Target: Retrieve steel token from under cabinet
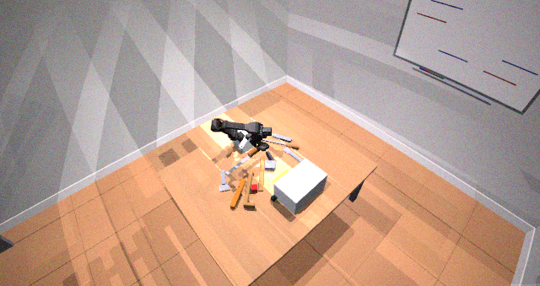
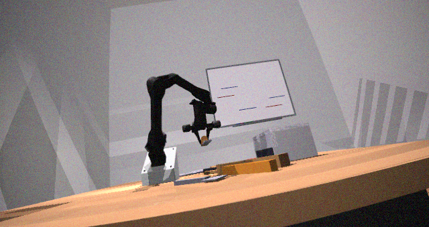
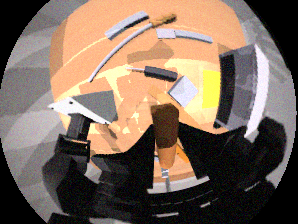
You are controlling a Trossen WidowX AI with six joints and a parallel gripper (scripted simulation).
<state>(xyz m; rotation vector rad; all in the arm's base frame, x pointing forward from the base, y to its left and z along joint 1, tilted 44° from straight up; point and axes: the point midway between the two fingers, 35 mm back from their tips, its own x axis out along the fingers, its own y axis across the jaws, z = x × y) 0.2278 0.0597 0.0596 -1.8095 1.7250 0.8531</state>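
My gripper (image 1: 255, 149) (image 2: 204, 137) (image 3: 162, 124) hangs well above the table near the robot base (image 2: 159, 169). It is shut on a wooden-handled tool (image 1: 252, 152) (image 2: 204, 140) (image 3: 165, 128), whose brown handle points down and away from the fingers and ends in a grey tip. The white cabinet (image 1: 300, 185) (image 2: 287, 140) (image 3: 238, 88) stands on the table's far side from the base. The yellow marked area (image 1: 280, 175) (image 3: 209, 88) lies in front of it. The vent slots show dark in the wrist view. I can see the steel token near the yellow area in the wrist view.
Several loose tools lie between base and cabinet: an orange bar (image 1: 237, 193) (image 2: 249, 167), a wooden mallet (image 1: 249, 191), a red block (image 1: 254, 187), grey-headed tools (image 1: 223, 181) (image 1: 269, 162) (image 3: 184, 90), slim grey tools (image 1: 282, 137) (image 1: 292, 153). A small black ball (image 1: 273, 198) sits by the cabinet's corner.
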